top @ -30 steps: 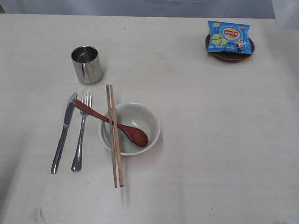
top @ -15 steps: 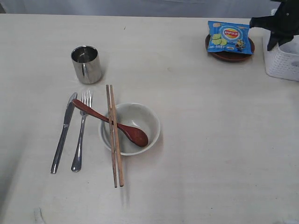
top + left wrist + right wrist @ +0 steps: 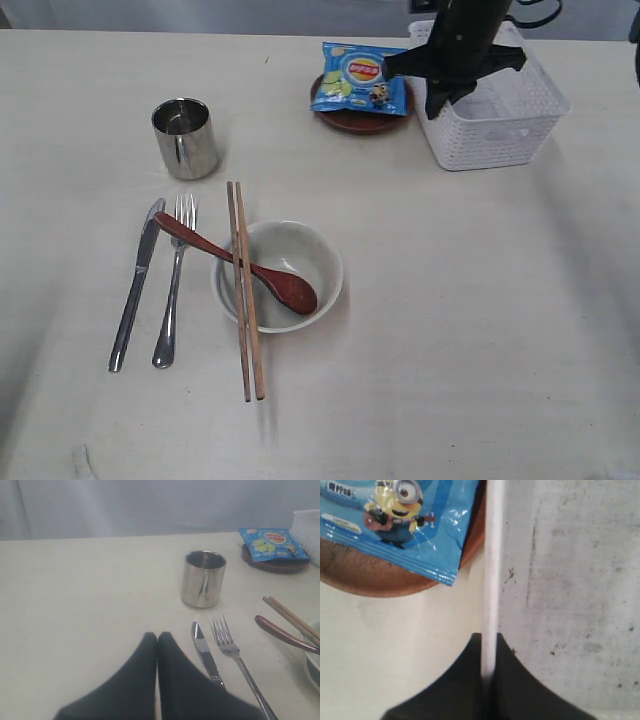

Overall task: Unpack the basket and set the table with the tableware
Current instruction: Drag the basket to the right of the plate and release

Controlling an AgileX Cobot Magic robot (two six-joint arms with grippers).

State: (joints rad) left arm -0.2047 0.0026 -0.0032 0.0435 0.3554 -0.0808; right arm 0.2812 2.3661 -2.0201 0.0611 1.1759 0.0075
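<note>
The white basket [image 3: 500, 115] stands on the table [image 3: 480, 320] at the back right. My right gripper [image 3: 440, 95] is shut on its left wall [image 3: 494, 555]. Against that wall sits the small brown plate [image 3: 358, 118] with a blue chips packet [image 3: 360, 78] on it. At front left lie the steel knife [image 3: 135, 285] and fork [image 3: 173, 285], beside the off-white bowl [image 3: 325, 255]. The wooden spoon [image 3: 240, 263] and two chopsticks [image 3: 245, 290] rest across the bowl. The steel mug [image 3: 186, 137] stands behind them. My left gripper [image 3: 157, 636] is shut and empty, held up in the air.
The basket's floor [image 3: 570, 580] is bare and scuffed. The chips packet [image 3: 395, 515] overhangs the plate [image 3: 380, 580] right beside the held wall. A pale curtain hangs behind the table's far edge.
The basket, held by my right gripper, has slid left into view. The plate with the chips packet has moved left ahead of it. The other tableware has not moved.
</note>
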